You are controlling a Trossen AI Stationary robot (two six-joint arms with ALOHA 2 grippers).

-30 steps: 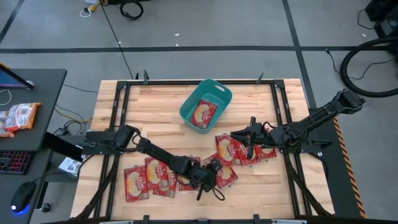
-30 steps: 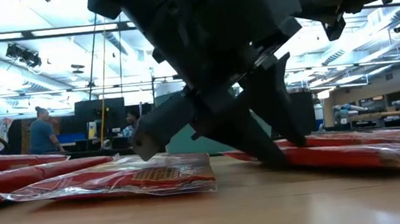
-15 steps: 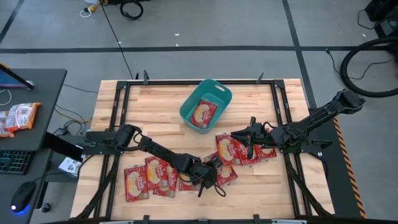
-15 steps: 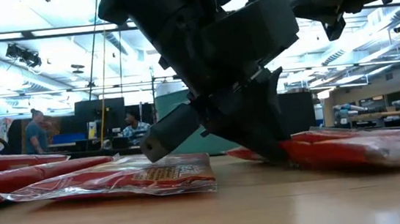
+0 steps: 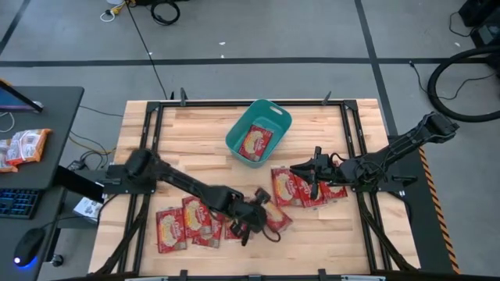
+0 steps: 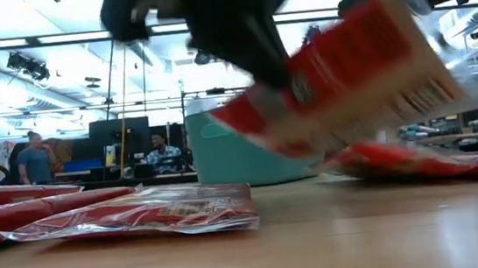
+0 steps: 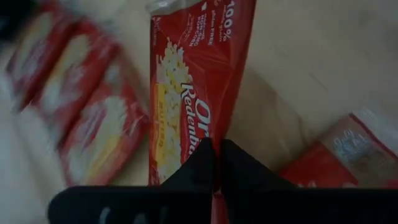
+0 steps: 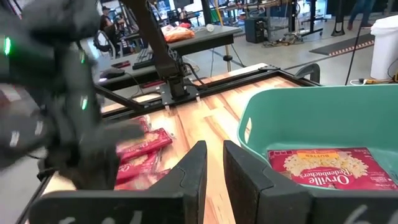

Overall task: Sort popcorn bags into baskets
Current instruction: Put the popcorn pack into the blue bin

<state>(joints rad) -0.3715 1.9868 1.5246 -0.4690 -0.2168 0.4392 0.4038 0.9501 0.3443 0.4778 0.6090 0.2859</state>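
Bag (image 7: 186,93) pinched by left gripper (image 7: 216,163), lifted off table, well short of basket (image 5: 269,119), which already holds one bag. Next: carry to basket, release. Right gripper (image 8: 214,162) hovers beside basket, fingers narrow, empty. A second ago left's fingers were wide, bag flat.

One popcorn bag (image 5: 255,142) lies in the basket (image 5: 275,116); other bags (image 5: 176,226) lie on the table (image 5: 195,133).

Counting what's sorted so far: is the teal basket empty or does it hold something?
Not empty. The teal basket holds one popcorn bag lying flat inside; the right wrist view shows it too.
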